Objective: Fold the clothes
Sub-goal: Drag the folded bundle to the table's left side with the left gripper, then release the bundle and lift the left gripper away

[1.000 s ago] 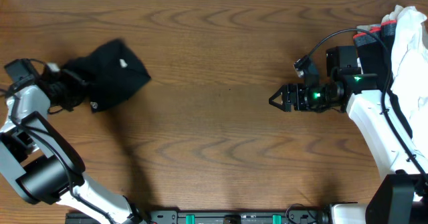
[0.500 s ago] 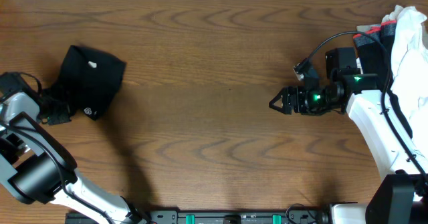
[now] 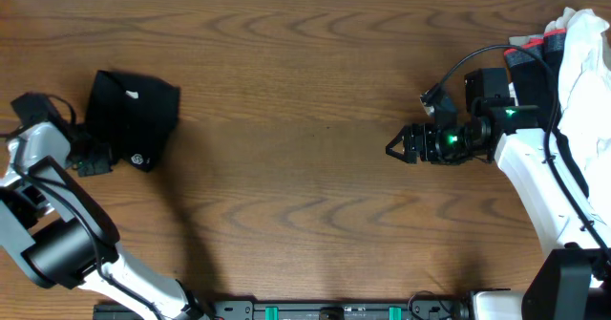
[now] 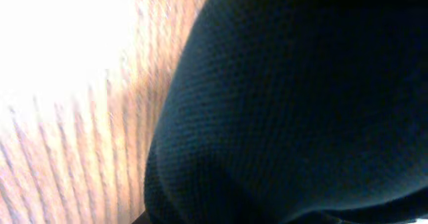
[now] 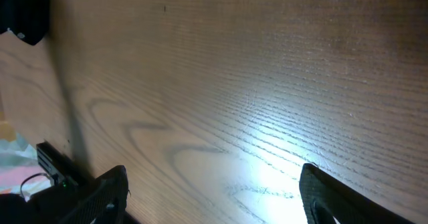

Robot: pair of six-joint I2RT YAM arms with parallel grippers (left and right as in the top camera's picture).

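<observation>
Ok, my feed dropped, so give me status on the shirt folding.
Left gripper against the black T-shirt, grip unclear. Right gripper open, empty, mid-table. T-shirt bundled at far left. Nothing in the way.

I'd take this for a robotics lab bench, not anyone's home. A bare wood-grain table has a left arm and a right arm, both in white and black casings, rising from its near edge, where a black rail with green fittings runs. A loose cable loops over the right arm and a green light glows by its wrist, while the only soft things about are laundry: a black T-shirt near the left edge and white cloth and dark red-trimmed clothes heaped at the far right corner.
</observation>
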